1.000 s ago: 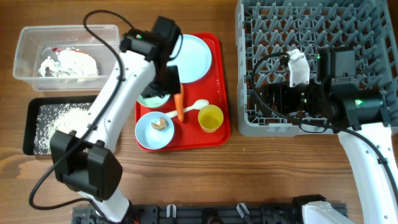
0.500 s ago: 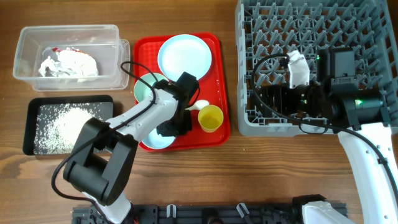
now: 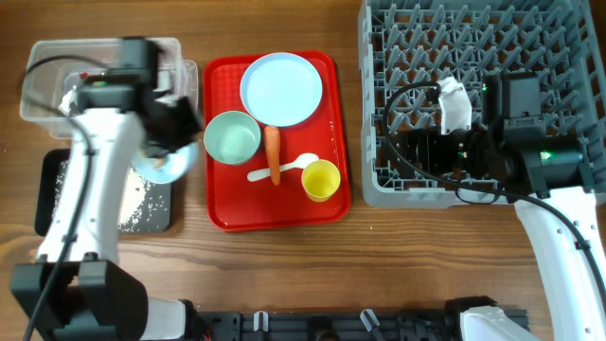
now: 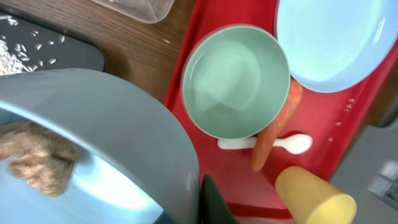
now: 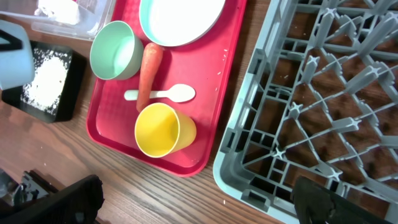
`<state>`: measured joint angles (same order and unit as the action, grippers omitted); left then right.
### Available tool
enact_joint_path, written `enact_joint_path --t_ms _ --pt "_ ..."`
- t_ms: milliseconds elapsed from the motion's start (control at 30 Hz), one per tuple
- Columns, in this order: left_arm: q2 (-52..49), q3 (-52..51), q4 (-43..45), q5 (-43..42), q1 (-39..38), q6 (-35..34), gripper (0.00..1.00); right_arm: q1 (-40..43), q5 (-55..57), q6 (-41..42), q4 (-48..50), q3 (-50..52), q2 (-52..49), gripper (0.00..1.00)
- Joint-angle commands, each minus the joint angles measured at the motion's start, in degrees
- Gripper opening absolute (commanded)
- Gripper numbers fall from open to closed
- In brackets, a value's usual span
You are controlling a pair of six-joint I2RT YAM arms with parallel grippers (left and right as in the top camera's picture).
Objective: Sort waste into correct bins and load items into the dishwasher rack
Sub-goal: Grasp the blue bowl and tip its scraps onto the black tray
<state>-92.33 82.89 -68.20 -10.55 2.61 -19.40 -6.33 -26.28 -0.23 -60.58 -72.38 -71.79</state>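
Left wrist: blue bowl [image 4: 118, 137] in left gripper [image 4: 204, 198]

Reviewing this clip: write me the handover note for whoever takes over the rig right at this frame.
Left gripper: fingers shut on the rim of the light blue bowl, brown scrap inside, held above the black tray of rice.
Right gripper: open, empty, over the rack.
Done: crumpled paper in the clear tub; rice in the black tray.
Left: dump the brown scrap; bin the carrot; load the plate, green bowl, spoon and yellow cup, all on the red tray, plus the light blue bowl. No dishes seen in the rack.
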Motion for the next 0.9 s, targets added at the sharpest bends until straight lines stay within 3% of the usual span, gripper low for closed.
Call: enact_joint_path --t_ms 0,133,267,433,567,767,833,867 --pt "-0.59 0.22 -0.94 -16.57 14.08 14.19 0.04 -0.15 1.25 0.28 0.28 0.13 -0.39 1.0" --pt "-1.55 -3.45 -1.68 -36.72 31.71 28.89 0.04 -0.15 1.22 0.39 0.26 0.13 -0.39 0.99" --pt "-1.55 -13.2 1.03 -53.53 43.93 45.9 0.04 -0.15 1.2 0.42 0.44 0.13 -0.39 1.0" --pt "-1.55 -26.73 14.51 -67.3 51.36 46.42 0.04 -0.15 1.2 0.48 0.98 0.13 -0.39 1.0" --pt "-2.56 -27.98 16.11 -75.73 51.93 45.81 0.04 -0.15 1.2 0.46 0.98 0.13 -0.39 1.0" --pt "0.76 -26.77 14.73 -75.91 50.38 41.22 0.04 -0.15 1.18 0.85 1.64 0.13 -0.39 1.0" --pt "7.3 -24.65 12.9 -70.73 45.51 39.01 0.04 -0.15 1.18 0.83 1.6 0.13 -0.39 1.0" --pt "11.43 -23.91 13.29 -63.65 41.38 34.38 0.04 -0.15 1.18 0.85 1.6 0.13 -0.39 1.0"
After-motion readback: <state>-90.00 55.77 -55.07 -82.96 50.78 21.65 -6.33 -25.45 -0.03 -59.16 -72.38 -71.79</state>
